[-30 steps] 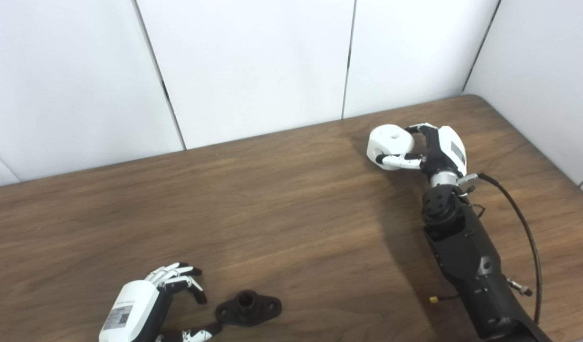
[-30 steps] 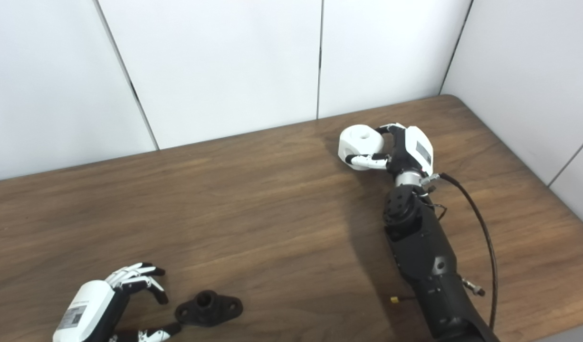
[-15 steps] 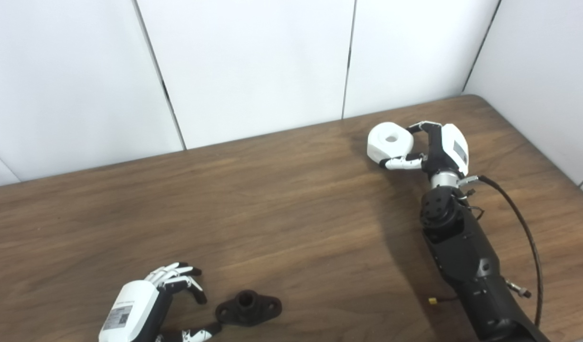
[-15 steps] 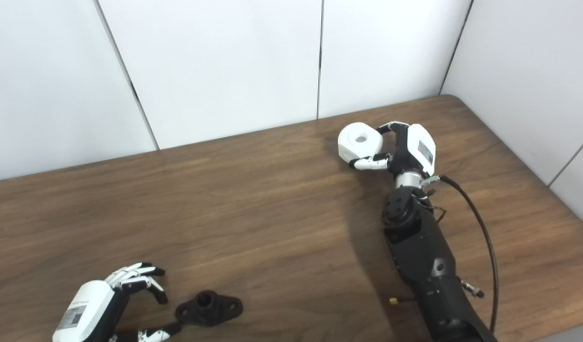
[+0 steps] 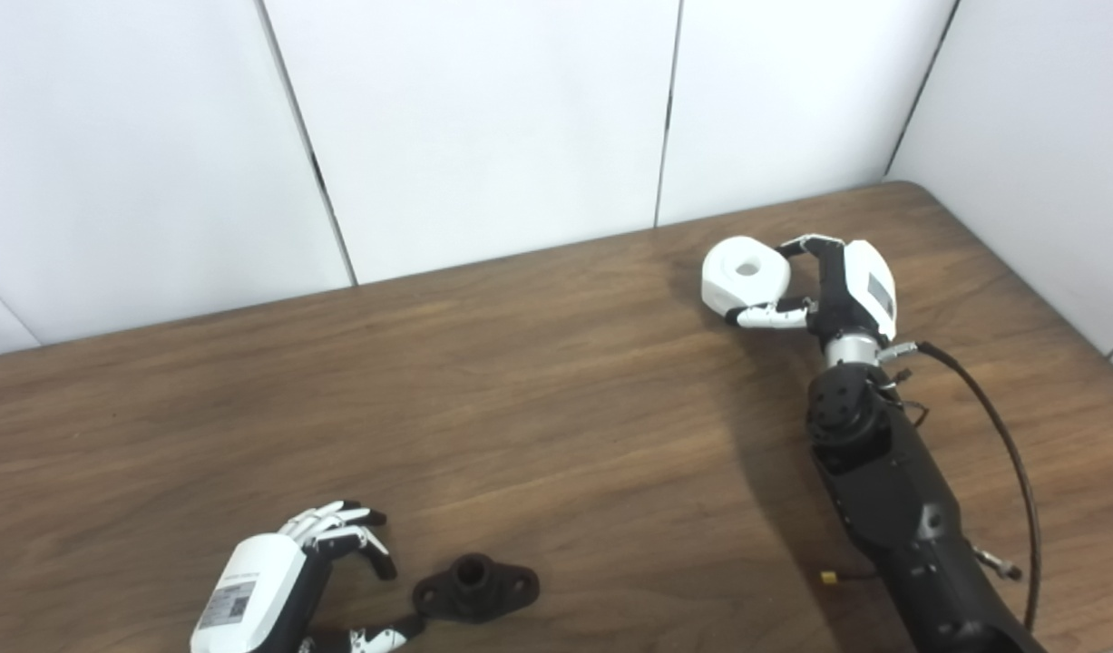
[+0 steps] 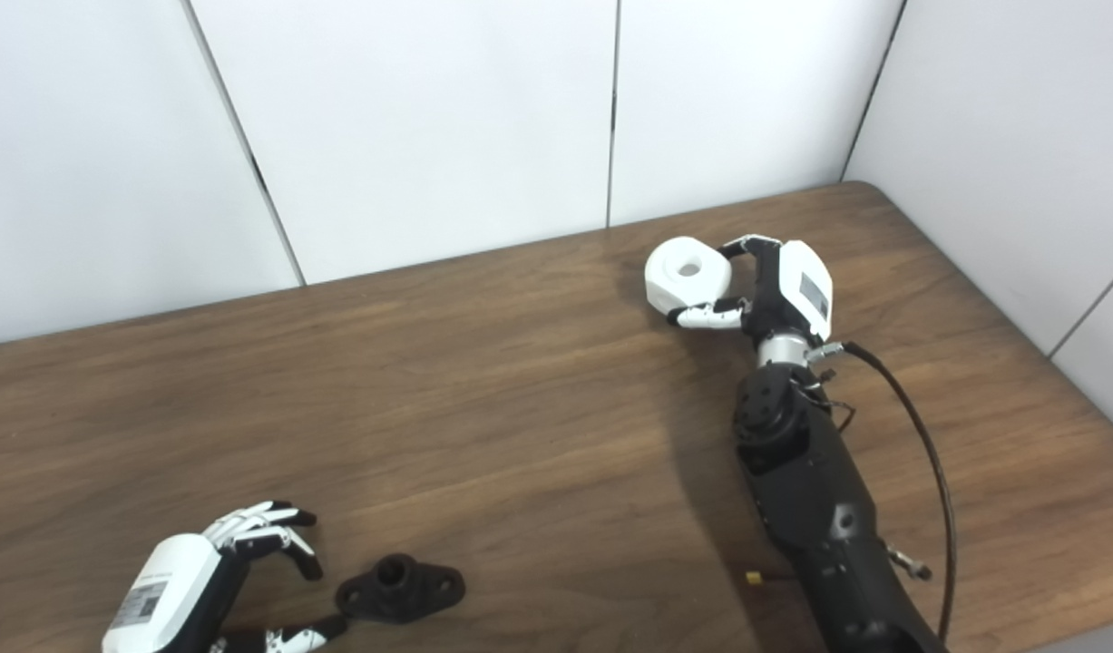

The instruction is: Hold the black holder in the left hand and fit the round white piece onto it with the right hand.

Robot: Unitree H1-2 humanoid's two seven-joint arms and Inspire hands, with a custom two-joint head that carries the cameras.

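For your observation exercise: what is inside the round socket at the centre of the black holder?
The black holder lies flat on the table. Its central socket looks dark and unfilled; its bottom is in shadow. The round white piece is in the right hand.

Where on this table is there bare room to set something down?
The wide middle of the table is bare, between the black holder beside the left hand and the round white piece in the right hand. The far left is bare too. The right side is taken by the arm.

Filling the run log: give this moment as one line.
left hand: open beside black holder, thumb at its edge | right hand: shut on round white piece | holder: on table | fit: not begun
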